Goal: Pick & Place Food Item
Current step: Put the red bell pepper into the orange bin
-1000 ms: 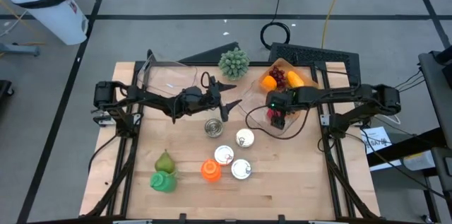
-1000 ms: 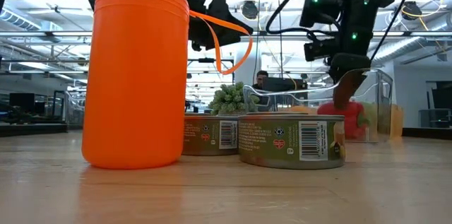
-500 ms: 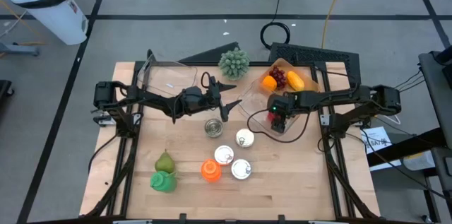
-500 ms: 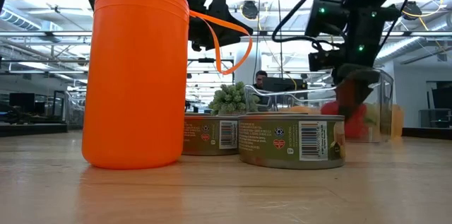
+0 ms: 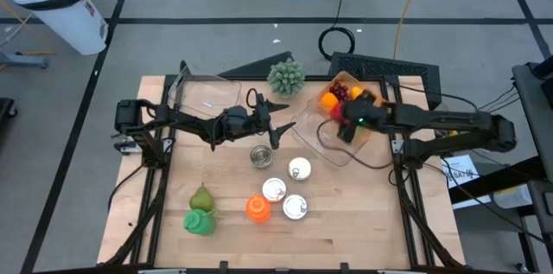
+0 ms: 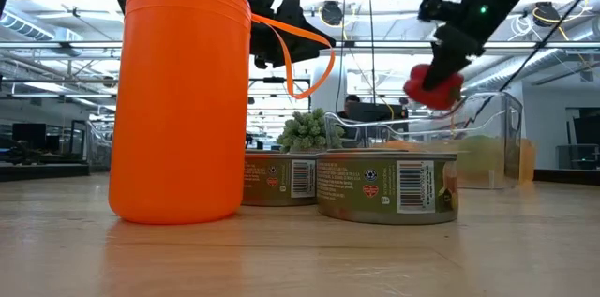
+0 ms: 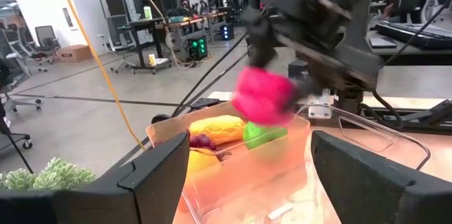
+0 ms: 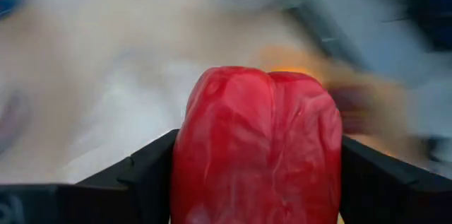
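Your right tool [image 6: 437, 80] is pinching a red pepper [image 8: 256, 146] from both sides and holds it up in the air, over the clear box [image 5: 333, 140] and close to the tray of fruit [image 5: 346, 97] at the far right of the desk [image 5: 363, 222]. The pepper looks light, smooth and a bit shiny, so it may slip. It seems firm but hollow, so a hard squeeze could dent it. The best place to hold it is around its fat middle, and that is where the fingers [image 8: 131, 181] sit now.

Your left tool [image 5: 275, 125] waits above the middle of the desk with its fingers spread wide and nothing in them.

Watch the thin walls of the clear box right under the pepper. A cable [image 5: 346, 162] from the right arm hangs there too. Farther off stand the small cans [image 5: 285, 192], an orange bottle [image 5: 257, 208], a green pear [image 5: 202, 196] and a spiky green plant [image 5: 286, 76]. They are well apart from the pepper.
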Robot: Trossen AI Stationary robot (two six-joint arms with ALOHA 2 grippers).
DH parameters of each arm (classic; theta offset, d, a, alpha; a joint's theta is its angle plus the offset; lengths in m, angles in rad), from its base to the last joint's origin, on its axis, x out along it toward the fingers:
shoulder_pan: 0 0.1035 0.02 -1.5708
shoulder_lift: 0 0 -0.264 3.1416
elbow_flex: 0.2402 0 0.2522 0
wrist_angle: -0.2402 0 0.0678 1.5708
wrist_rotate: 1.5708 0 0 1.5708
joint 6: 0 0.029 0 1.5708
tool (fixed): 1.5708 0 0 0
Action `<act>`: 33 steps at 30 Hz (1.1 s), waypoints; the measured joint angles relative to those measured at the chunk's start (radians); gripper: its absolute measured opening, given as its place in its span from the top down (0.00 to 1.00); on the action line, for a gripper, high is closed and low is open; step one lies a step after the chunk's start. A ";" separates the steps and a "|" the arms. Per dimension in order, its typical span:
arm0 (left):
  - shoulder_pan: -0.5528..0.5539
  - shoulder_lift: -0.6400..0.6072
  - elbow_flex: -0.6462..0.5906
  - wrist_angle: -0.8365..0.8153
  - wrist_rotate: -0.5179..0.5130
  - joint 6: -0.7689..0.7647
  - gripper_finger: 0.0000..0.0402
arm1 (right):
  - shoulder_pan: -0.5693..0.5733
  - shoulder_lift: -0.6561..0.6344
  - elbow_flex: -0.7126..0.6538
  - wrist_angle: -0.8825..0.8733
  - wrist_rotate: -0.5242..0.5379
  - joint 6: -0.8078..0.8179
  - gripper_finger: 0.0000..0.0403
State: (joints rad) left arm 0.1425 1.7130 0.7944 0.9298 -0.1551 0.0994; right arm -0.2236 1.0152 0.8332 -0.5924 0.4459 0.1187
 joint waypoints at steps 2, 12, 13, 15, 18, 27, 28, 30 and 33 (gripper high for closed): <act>0.000 0.000 0.000 -0.001 0.000 0.000 0.24 | -0.030 -0.042 -0.010 0.001 0.105 0.019 0.27; 0.000 0.000 0.000 -0.015 0.000 0.000 0.24 | -0.330 -0.039 -0.153 0.235 -0.047 -0.094 0.30; 0.000 0.000 0.000 -0.016 0.000 -0.001 0.24 | -0.357 -0.025 -0.168 0.276 -0.079 -0.107 0.30; 0.000 0.000 0.000 -0.015 0.000 -0.001 0.25 | -0.407 0.005 -0.192 0.356 -0.127 -0.128 0.30; 0.000 0.000 0.000 -0.015 0.000 -0.002 0.26 | -0.469 0.059 -0.214 0.411 -0.197 -0.132 0.30; 0.000 0.000 0.000 -0.016 0.000 0.000 0.26 | -0.522 0.165 -0.263 0.491 -0.264 -0.128 0.27; 0.000 0.000 0.000 -0.017 0.000 0.000 0.26 | -0.520 0.165 -0.263 0.492 -0.264 -0.128 0.25; 0.000 0.000 0.000 -0.017 0.000 0.000 0.26 | -0.520 0.158 -0.263 0.499 -0.265 -0.139 0.21; 0.000 0.000 0.000 -0.018 0.000 0.000 0.26 | -0.520 0.127 -0.261 0.506 -0.268 -0.138 0.16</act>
State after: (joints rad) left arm 0.1429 1.7130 0.7944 0.9118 -0.1555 0.0994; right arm -0.7441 1.1426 0.5722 -0.0860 0.1783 -0.0196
